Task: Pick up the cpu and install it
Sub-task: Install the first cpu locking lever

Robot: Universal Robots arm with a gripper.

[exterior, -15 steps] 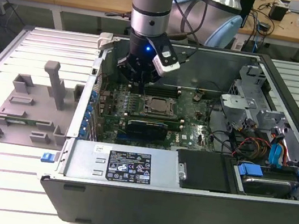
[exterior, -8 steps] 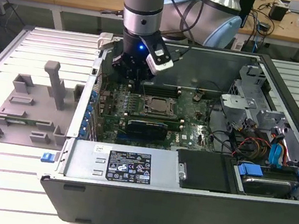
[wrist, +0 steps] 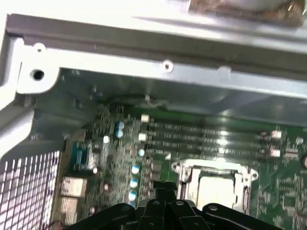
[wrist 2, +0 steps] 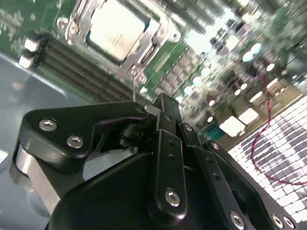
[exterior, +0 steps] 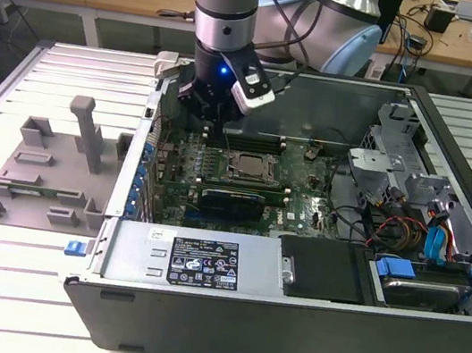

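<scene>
The cpu, a shiny silver square, lies flat inside the metal-framed socket on the green motherboard of the open computer case. Both wrist views show it in the socket, the cpu with the frame around it, and the cpu just beyond the fingertips. My gripper hangs above the board, beside the socket on the exterior view's left and toward the case's back wall. In the second wrist view the gripper is shut with nothing between its fingers. It does not touch the cpu.
Memory slots run between the socket and the case's back wall. The power supply sits at the front of the case, and drive bays with cables are on the exterior view's right. A grey fixture lies outside on the left.
</scene>
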